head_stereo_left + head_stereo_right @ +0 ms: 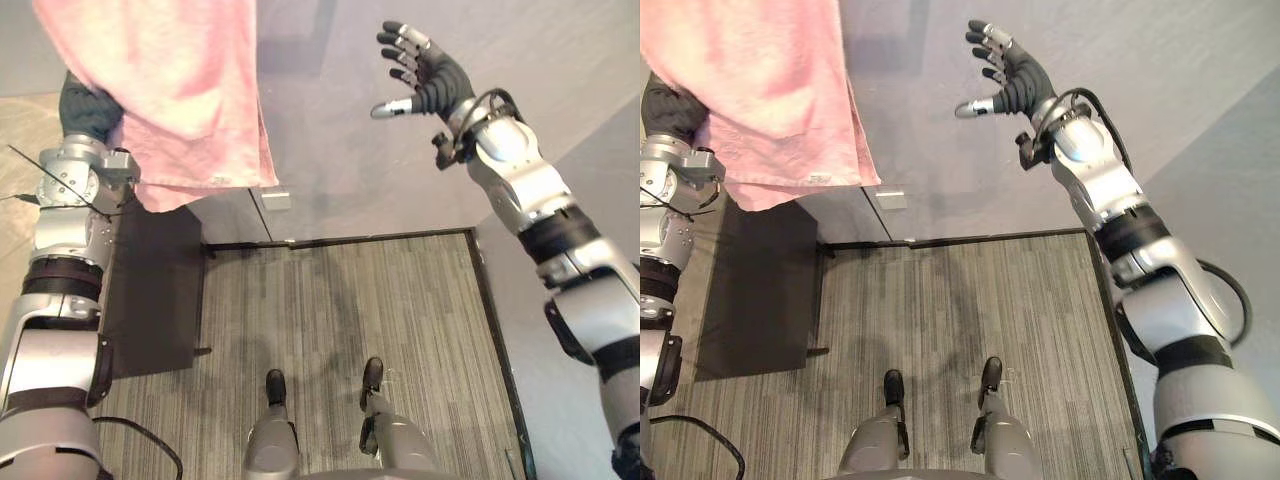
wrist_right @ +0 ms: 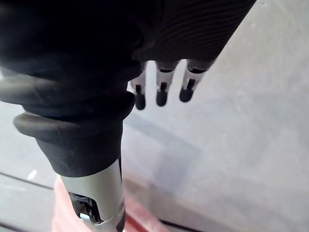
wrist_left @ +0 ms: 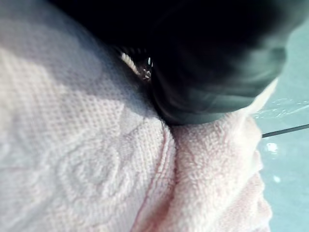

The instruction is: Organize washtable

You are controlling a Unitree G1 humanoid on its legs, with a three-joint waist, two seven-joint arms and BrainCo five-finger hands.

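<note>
Closest in, at 6 o'clock, a grey striped carpet [image 1: 350, 320] covers the floor. At 8 o'clock a dark block [image 1: 150, 290] lies along the carpet's edge; whether it is a mat or a low cabinet cannot be told. Past the carpet a thin black skirting strip [image 1: 340, 240] runs across the middle and then down the 4 o'clock side, where the floor meets a plain grey wall [image 1: 330, 150]. Just above the strip, close to the centre, a small pale wall plate [image 1: 275, 200] sits on the wall.

Higher and further out, at 10 to 11 o'clock, the left robot hand [image 1: 85, 108] is raised with a pink towel [image 1: 180, 90] draped over it. The cloth hangs from the top edge down to a hem just above the dark block and hides the front of the hand. In the left wrist view the textured pink cloth [image 3: 87, 159] lies right against the dark ribbed cover, and whether the hand is closed on the towel cannot be told.

At 1 o'clock the right robot hand [image 1: 425, 70] is held up in front of the wall, well apart from the towel. It is spread, with straight fingers [image 2: 161, 94] and the thumb set out to the side, touching nothing.
</note>
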